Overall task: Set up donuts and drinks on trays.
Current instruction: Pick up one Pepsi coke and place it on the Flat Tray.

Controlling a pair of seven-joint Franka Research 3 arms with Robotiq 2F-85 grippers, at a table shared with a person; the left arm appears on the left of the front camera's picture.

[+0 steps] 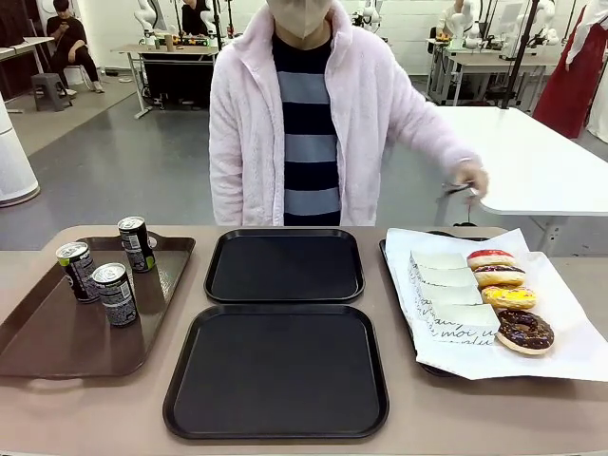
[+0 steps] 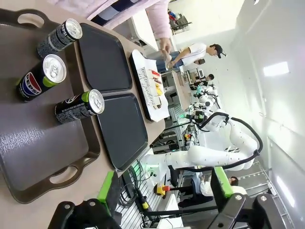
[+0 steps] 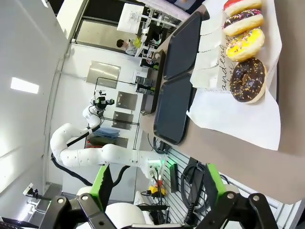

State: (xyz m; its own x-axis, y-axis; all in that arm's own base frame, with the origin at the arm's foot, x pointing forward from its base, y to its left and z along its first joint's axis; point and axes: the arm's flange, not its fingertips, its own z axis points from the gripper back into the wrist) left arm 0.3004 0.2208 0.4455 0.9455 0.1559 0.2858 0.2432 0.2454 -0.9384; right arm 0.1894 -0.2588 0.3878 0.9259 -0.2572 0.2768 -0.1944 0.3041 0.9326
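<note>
Your left claw point(image 2: 163, 186) is released, its green pads spread wide with nothing between them, hanging above the left end of the table point(image 1: 28, 418). Below it, 3 cans point(image 1: 115, 294) stand upright in a loose cluster on the brown tray point(image 1: 38, 342), at the table's left side. In the middle you have the 2 black trays, the far black tray point(image 1: 285, 266) and the near black tray point(image 1: 275, 370), just beside each other. A person stands behind them, one hand point(image 1: 468, 178) stretched out to the right. On the right, 4 donuts point(image 1: 509, 297) lie in a row beside white sleeves on white paper point(image 1: 570, 342): red, sprinkled chocolate, yellow, chocolate. Your right claw point(image 3: 157, 180) is released too, gripping nothing, near the donuts.
</note>
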